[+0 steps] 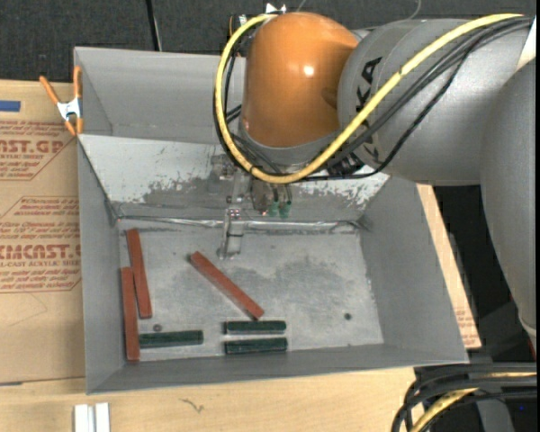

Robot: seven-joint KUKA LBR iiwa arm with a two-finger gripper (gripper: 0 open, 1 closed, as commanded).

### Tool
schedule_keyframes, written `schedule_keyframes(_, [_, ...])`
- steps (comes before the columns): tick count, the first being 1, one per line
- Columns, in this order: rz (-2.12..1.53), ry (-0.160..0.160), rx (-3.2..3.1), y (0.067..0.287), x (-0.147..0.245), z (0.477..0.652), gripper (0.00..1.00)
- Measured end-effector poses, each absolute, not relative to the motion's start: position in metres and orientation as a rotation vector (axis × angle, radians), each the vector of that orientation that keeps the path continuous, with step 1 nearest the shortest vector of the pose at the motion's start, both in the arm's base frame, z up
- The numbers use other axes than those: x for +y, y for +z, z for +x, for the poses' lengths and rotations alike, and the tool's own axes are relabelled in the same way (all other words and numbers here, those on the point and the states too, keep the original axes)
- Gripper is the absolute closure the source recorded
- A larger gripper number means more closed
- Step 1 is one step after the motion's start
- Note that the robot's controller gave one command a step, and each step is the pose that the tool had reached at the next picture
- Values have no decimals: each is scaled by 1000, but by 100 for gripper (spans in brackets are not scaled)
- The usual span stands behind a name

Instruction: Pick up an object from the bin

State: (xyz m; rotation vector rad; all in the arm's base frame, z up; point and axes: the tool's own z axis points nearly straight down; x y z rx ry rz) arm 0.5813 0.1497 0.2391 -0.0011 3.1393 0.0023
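My gripper (233, 234) hangs below the orange dome over the back middle of the bin floor. Just in front of it and slightly to its right lies a long red-brown bar (227, 286), set diagonally from upper left to lower right. The gripper's lower end is a little above the bar's upper left end, and nothing shows in its grasp.
Two red-brown bars (139, 274) (129, 315) lie lengthwise along the left wall. Three dark green bars rest near the front wall: one at the left (171, 337) and two stacked side by side in the middle (254, 328) (255, 346). The arm covers the bin's back right.
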Motion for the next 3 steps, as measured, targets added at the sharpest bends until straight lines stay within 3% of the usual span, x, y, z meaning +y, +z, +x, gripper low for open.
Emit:
schedule_keyframes(1, [108, 1, 3146, 66, 115, 525, 0])
schedule_keyframes(2, [106, 5, 3138, 71, 116, 528, 100])
schedule_keyframes(3, [131, 5, 3130, 220, 113, 530, 100])
